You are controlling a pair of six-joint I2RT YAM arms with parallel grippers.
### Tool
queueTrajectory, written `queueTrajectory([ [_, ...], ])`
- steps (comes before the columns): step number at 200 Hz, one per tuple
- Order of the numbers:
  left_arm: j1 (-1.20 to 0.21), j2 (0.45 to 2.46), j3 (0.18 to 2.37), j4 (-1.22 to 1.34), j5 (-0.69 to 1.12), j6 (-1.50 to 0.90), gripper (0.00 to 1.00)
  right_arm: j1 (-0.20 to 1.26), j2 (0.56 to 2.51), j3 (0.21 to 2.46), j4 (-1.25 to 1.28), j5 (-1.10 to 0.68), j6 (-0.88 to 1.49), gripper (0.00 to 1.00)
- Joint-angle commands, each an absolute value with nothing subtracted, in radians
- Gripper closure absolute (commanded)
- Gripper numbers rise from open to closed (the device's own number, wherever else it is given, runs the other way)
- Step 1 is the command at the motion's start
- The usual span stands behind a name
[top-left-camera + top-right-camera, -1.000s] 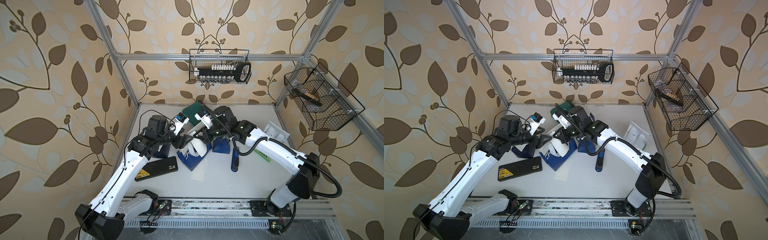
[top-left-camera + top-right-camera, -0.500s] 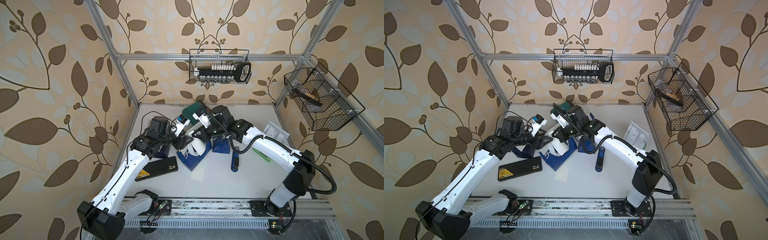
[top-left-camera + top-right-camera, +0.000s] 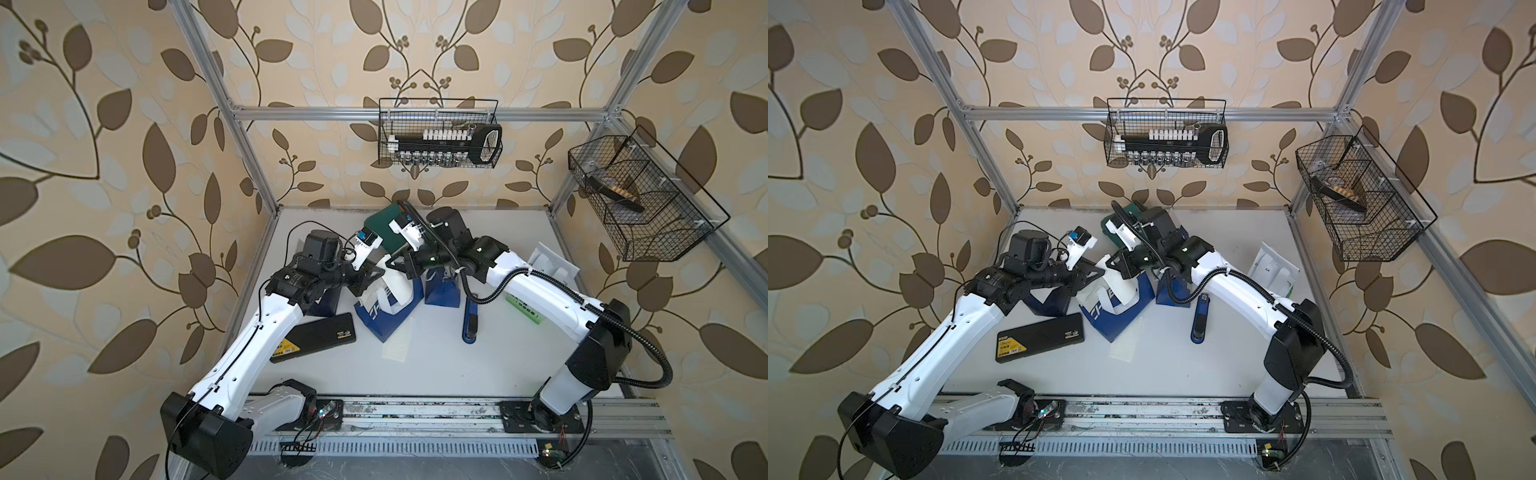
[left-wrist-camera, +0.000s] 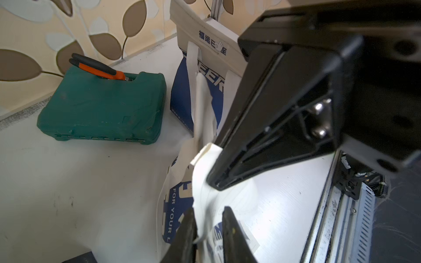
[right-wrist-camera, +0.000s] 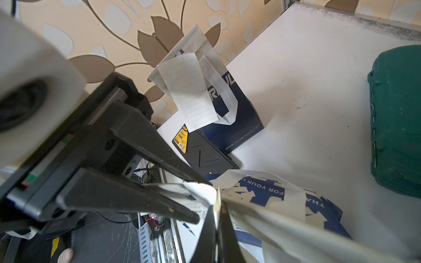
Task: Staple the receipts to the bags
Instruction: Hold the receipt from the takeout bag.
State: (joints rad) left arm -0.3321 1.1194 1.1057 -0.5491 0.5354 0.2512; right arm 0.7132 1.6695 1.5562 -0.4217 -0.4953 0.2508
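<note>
Bag (image 3: 386,309) mid-table, white rim pinched tight in right hand (image 5: 216,205), left hand (image 4: 208,208) straddling same rim alongside, full clamp impossible to tell, presumably to lift and flatten mouth for stapling; loose receipt (image 3: 397,345) touching bag's front-edge side, stapler (image 3: 469,324) untouched toward right edge.

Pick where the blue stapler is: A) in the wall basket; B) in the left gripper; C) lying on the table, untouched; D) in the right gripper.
C: in both top views the blue stapler lies on the table, clear of the left gripper and right gripper, of which only the right pinches the navy bag.
</note>
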Motion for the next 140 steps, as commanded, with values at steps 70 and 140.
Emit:
queueTrajectory([
  [70, -0.324, 1.121, 1.105, -0.531, 0.541, 0.255, 0.69, 0.712, 1.637, 1.477, -0.383, -0.497, 0.285, 1.0],
  [140, -0.324, 1.124, 1.103, -0.537, 0.543, 0.252, 0.8, 0.712, 1.632, 1.491, -0.348, -0.492, 0.294, 1.0],
])
